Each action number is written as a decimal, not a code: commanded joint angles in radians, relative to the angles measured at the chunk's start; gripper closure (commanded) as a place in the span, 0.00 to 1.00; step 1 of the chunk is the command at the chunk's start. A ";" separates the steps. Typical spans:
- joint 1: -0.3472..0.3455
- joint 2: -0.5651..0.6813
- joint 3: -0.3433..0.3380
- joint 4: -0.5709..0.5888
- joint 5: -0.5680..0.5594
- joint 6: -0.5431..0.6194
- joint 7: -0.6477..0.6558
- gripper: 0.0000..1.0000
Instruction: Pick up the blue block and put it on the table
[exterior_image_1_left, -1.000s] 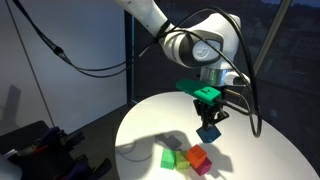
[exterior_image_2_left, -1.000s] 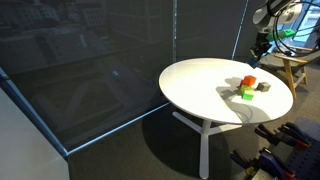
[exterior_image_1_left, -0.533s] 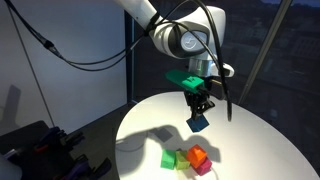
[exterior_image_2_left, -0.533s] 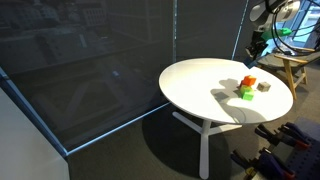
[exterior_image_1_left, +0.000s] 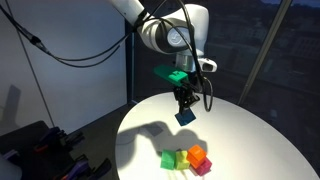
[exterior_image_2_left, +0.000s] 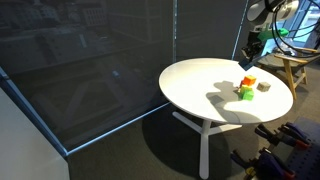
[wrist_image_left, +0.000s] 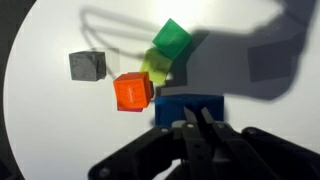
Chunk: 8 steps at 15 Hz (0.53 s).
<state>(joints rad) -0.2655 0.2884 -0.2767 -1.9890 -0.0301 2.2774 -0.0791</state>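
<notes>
Arm (exterior_image_1_left: 165, 35) in an exterior view reaches in from the top, claw (exterior_image_1_left: 185, 104) pointing down over the table (exterior_image_1_left: 250, 130). Claw is clamped on the blue block (exterior_image_1_left: 186, 117). Block hangs tilted in the air, clear of the tabletop, w/ nothing under it but the arm's shadow (exterior_image_1_left: 150, 132). Other cubes sit in a tight cluster nearer the front edge: green cube (exterior_image_1_left: 169, 158), orange cube (exterior_image_1_left: 197, 153), pink cube (exterior_image_1_left: 204, 167). They're well apart from the lifted block, below and slightly to the side of it in the pic.

In an exterior view from farther off, the round white table (exterior_image_2_left: 200, 80) shows whole on its pedestal. Claw (exterior_image_2_left: 249, 58) hangs above the far side of it. Held block is just a small dark-blue piece here. Cluster reads as orange cube (exterior_image_2_left: 248, 81) over green cube (exterior_image_2_left: 245, 93), w/ a grey cube (exterior_image_2_left: 264, 86) just beside them.

Wrist view: claw (wrist_image_left: 196, 128) comes in from the bottom, fingers drawn close together, blue block (wrist_image_left: 190, 106) gripped right at the tips. White table (wrist_image_left: 60, 120) lies beneath. Orange cube (wrist_image_left: 132, 91) appears just beside the blue block in the pic. Yellow-green cube (wrist_image_left: 155, 67) sits btw the orange one and the green cube (wrist_image_left: 171, 39), touching both as far as I can tell. Grey cube (wrist_image_left: 87, 65) stands apart on the other side of the orange one.
</notes>
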 joint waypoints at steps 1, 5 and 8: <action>0.017 -0.052 0.011 -0.065 -0.036 0.001 0.036 0.95; 0.028 -0.047 0.027 -0.100 -0.030 0.018 0.031 0.95; 0.039 -0.037 0.034 -0.120 -0.035 0.031 0.041 0.95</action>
<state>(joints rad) -0.2351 0.2709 -0.2507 -2.0724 -0.0363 2.2867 -0.0730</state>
